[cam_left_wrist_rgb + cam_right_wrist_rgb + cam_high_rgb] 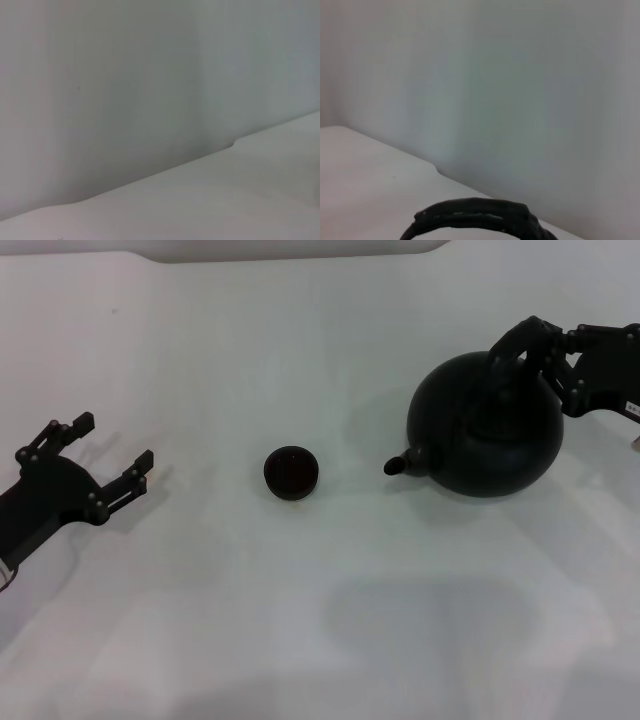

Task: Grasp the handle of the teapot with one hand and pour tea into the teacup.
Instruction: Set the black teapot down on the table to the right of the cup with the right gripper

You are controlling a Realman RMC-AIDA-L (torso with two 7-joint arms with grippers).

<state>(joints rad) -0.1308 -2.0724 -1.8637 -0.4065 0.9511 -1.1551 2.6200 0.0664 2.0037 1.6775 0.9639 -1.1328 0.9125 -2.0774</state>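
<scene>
The black teapot [487, 430] stands upright on the white table at the right, its dark-tipped spout [396, 466] pointing left toward the teacup [291, 472]. This small dark round cup sits alone mid-table, a short gap from the spout. My right gripper [545, 352] is at the handle [512, 340] on top of the pot, reaching in from the right. In the right wrist view the ribbed black handle [476, 217] arches close along the lower edge. My left gripper [108, 448] hovers open just above the table at the far left, well away from the cup.
The white table [320, 620] stretches to a far edge below a pale wall [520, 75]. The left wrist view shows only that table edge [150, 175] and wall.
</scene>
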